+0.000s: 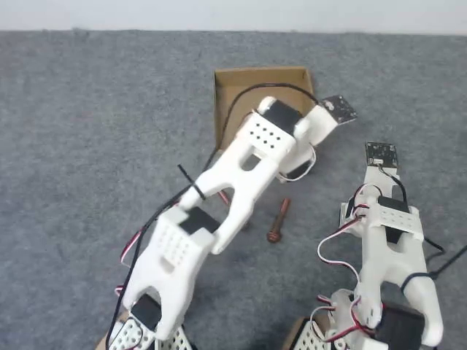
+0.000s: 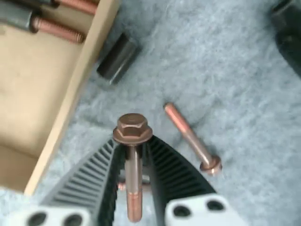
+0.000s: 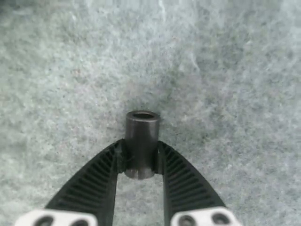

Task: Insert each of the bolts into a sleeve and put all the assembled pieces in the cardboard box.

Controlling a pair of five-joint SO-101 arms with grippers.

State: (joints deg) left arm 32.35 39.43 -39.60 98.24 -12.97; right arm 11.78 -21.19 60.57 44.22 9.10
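The bolt (image 2: 133, 129) in hand sits head-up in the left gripper (image 2: 133, 143), whose ribbed fingers are closed on its shank. Its partner, a dark sleeve (image 3: 141, 139), is pinched upright in the right gripper (image 3: 140, 147), bore open at the top. The two are apart, so this pair is not yet joined.

Inside the cardboard box (image 2: 77, 94) lie at least two assembled pieces (image 2: 44, 26) — copper threads poking out of grey sleeves. A spare sleeve (image 2: 117, 59) lies on its side just beside the outside of the box wall, and two loose bolts lie on the grey carpet (image 1: 87, 109) nearby. I judge the job roughly half done: one pair to mate and box, then the two loose bolts.

The high view places the box (image 1: 226, 76) near the carpet's far edge and one loose bolt (image 1: 279, 219) towards its middle, between the arms — but the left arm covers the box's inside there. The left wrist view supplies the contents and the spare sleeve, and the right wrist view the held sleeve's bore.
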